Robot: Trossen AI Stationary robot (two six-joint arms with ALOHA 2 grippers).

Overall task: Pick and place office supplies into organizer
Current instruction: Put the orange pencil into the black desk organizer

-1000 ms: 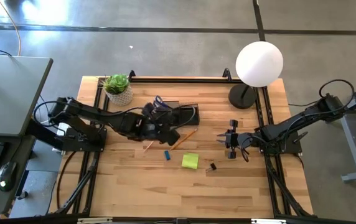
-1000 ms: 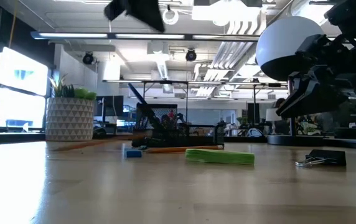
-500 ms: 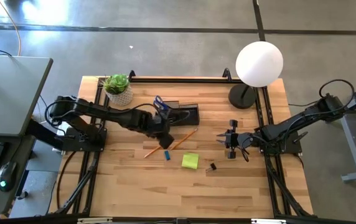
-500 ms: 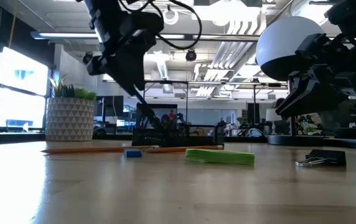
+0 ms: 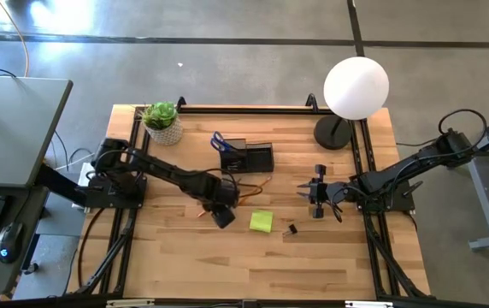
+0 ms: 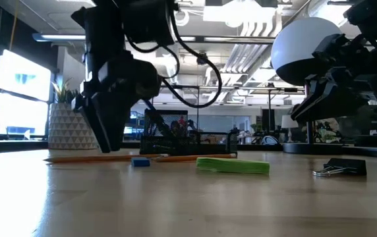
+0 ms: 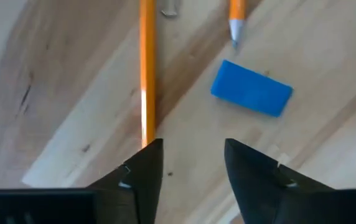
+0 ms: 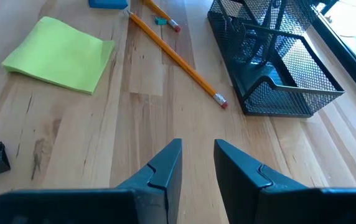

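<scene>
Left gripper (image 7: 190, 168): low over the wood, fingers parted with a clear gap, nothing between them; in the high view it sits at mid-table, just left of the sticky pad.
Orange pencil (image 7: 147, 68): lying flat, its near end running right up to one finger (image 7: 142, 175); the pick looks to be on this one, though the eraser is a fair rival.
Blue eraser (image 7: 251, 88): just beyond the other finger, beside the tip of a second pencil (image 7: 236, 15); apart from the jaws.
How to do it well: my read is to centre the gap across the shaft, not along it; drop until the tips nearly touch wood; close slowly so the pencil doesn't roll away.
Sticky pad (image 5: 261, 222): flat, near the gripper; keep the wrist off it.
Binder clip (image 5: 291, 229): beyond the pad, alone.
Right gripper (image 5: 316, 192): waiting at the right side, held above the table, fingers a little apart, empty.
Organizer (image 5: 247, 157): at the back near the plant, blue-handled scissors (image 5: 218, 140) already standing in it; the pencil wants an upright carry into the taller section.
</scene>
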